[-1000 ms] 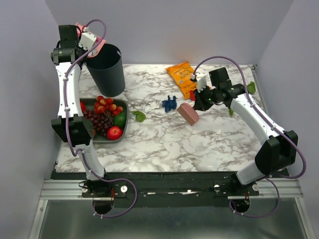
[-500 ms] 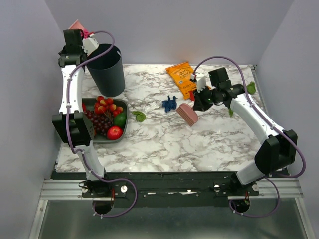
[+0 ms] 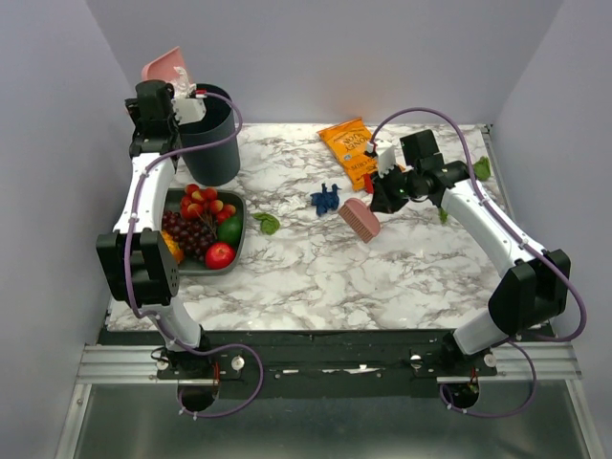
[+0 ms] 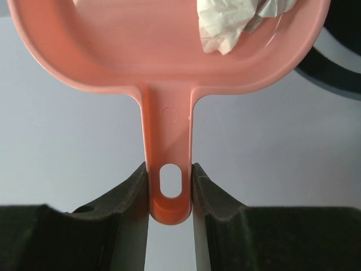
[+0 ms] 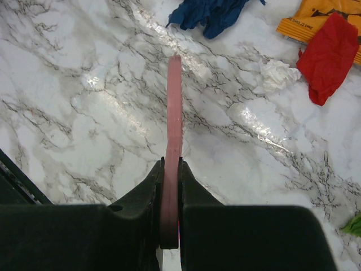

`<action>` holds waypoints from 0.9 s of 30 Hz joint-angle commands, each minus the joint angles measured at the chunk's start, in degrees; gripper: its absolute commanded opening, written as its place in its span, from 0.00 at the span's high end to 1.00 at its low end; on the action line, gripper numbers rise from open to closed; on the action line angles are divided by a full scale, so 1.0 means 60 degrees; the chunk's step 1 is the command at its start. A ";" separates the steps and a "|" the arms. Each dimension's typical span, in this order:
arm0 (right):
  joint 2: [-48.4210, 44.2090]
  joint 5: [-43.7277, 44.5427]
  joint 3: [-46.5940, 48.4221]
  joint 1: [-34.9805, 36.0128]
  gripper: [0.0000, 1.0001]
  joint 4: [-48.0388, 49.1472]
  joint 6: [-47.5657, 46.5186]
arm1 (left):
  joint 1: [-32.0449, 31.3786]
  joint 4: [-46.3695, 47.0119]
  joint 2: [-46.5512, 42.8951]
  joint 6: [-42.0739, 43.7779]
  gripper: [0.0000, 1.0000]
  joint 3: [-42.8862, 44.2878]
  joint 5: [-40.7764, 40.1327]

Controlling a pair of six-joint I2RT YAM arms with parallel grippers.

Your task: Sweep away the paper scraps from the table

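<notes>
left gripper (image 4: 169,195) clamped on pink dustpan (image 4: 141,56) handle, raised by far-left rim of dark bin (image 3: 215,143), white crumpled paper (image 4: 225,25) in pan. right gripper (image 5: 171,180) pinching pink brush (image 5: 175,113) over mid desk (image 3: 316,277). blue paper scrap (image 5: 211,14) near brush, on its left; red paper scrap (image 5: 330,56) against orange snack bag (image 5: 316,17).

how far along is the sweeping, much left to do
Partway. Done: a paper wad is in the dustpan. In hand: the left tool holds that dustpan up by the bin; the right tool grips the brush. Left on the table: blue scrap, red scrap, white scrap, green scrap.
</notes>
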 commanded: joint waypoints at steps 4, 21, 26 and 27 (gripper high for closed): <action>0.0065 -0.0212 -0.0001 -0.0024 1.00 0.0239 0.0013 | -0.0045 0.2074 -0.0617 0.1187 1.00 -0.0634 0.0001; 0.0153 -0.0270 0.0072 -0.0024 0.99 0.0253 0.0057 | -0.0060 0.3790 -0.0647 0.1996 1.00 -0.1149 -0.0028; 0.0168 -0.0474 0.0320 -0.0024 0.99 0.0195 0.0189 | -0.0074 0.3277 -0.0661 0.0826 1.00 -0.0697 -0.0466; 0.0182 -0.0795 0.0597 -0.0009 0.99 0.0180 0.0247 | -0.0074 0.3058 -0.0690 0.0387 1.00 -0.0477 -0.0555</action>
